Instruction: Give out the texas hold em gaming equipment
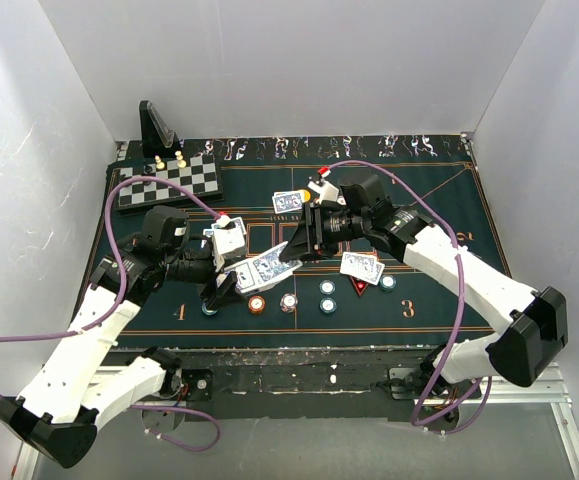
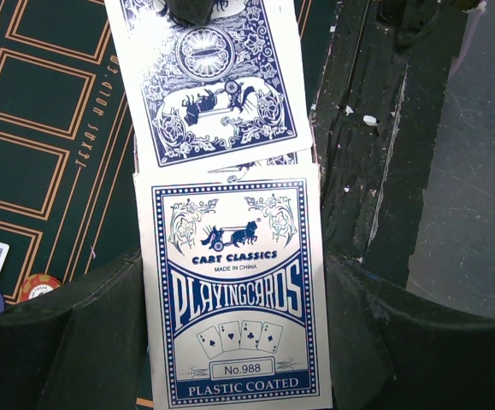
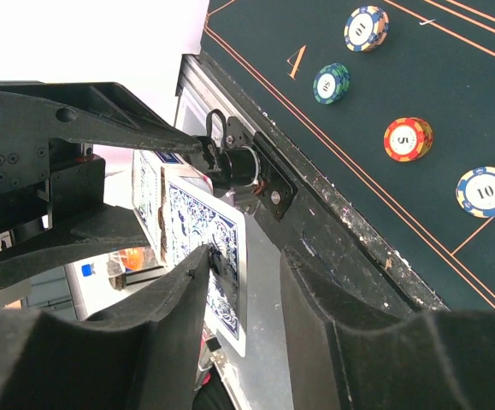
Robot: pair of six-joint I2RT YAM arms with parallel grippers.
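Observation:
My left gripper (image 2: 232,256) is shut on a blue-and-white playing card box (image 2: 234,290), held above the table's near edge. One blue-backed card (image 2: 213,85) sticks out of the box's far end. My right gripper (image 3: 245,256) is closing around that card (image 3: 217,256): the left finger (image 3: 179,290) touches the card's back and the right finger stands apart. In the top view the two grippers meet near the box (image 1: 256,271). Loose cards (image 1: 287,203) (image 1: 362,266) lie on the green felt. Poker chips (image 1: 257,303) (image 1: 288,301) (image 1: 327,295) sit along the near line.
A black-and-white chessboard (image 1: 169,180) with pawns sits at the back left, a black angled stand (image 1: 156,125) behind it. White walls enclose the table on three sides. Several chips (image 3: 408,138) (image 3: 331,83) show beyond the black table edge (image 3: 332,231) in the right wrist view.

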